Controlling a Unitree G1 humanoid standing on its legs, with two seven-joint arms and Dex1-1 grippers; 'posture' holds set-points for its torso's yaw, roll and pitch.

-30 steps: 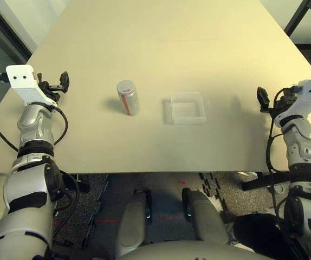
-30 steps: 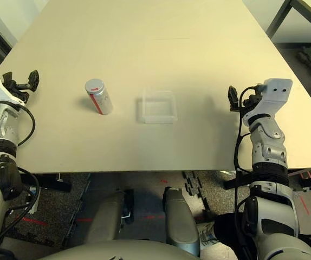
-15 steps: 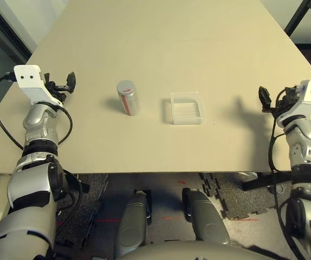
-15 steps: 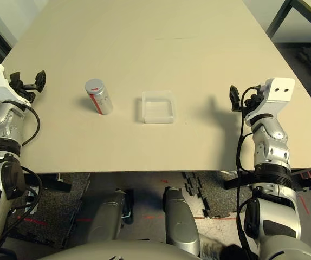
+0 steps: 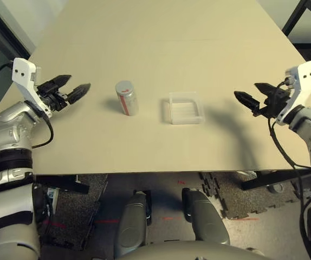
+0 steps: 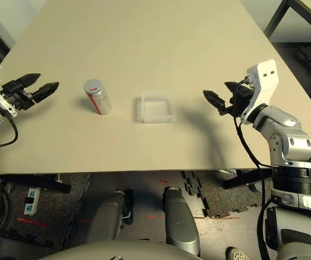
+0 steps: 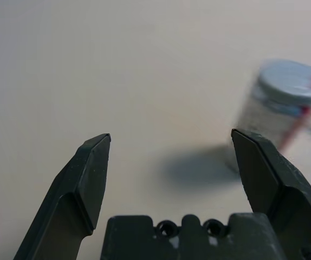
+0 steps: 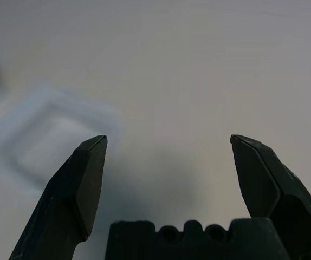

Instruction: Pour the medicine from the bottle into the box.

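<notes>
Both my grippers wide open: left gripper (image 5: 71, 89) beside the upright bottle (image 5: 126, 98), right gripper (image 5: 253, 93) near the box (image 5: 186, 108), touching neither.

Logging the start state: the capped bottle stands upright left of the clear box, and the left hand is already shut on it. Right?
Not quite. The left hand is open and apart from the bottle, as the left eye view shows. The bottle does stand capped, left of the box.
</notes>
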